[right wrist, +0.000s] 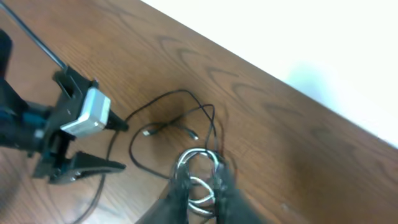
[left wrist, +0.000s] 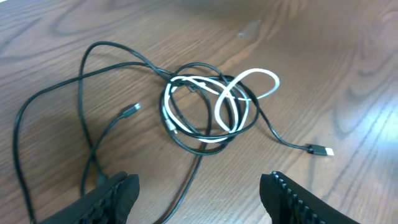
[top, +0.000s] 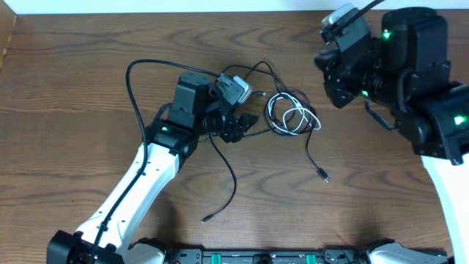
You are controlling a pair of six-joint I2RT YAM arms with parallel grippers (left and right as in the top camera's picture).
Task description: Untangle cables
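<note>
Pre-grasp: I had left gripper (left wrist: pixel 200 182) partly open just short of the cables (left wrist: pixel 211 109), knotted between both arms; right gripper (right wrist: pixel 200 190) too blurred to tell; next probably needed one loop pinched.

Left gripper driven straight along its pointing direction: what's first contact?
Probably the black cable strand lying between the open fingers of the left gripper, then the white cable coil beyond. Depth unclear.

Lighting: bright, even, soft shadows. Left wrist: pale sheen across surface (left wrist: pixel 298 37). Right wrist: blurred throughout, fingers (right wrist: pixel 181 196) smeared, background overexposed.
</note>
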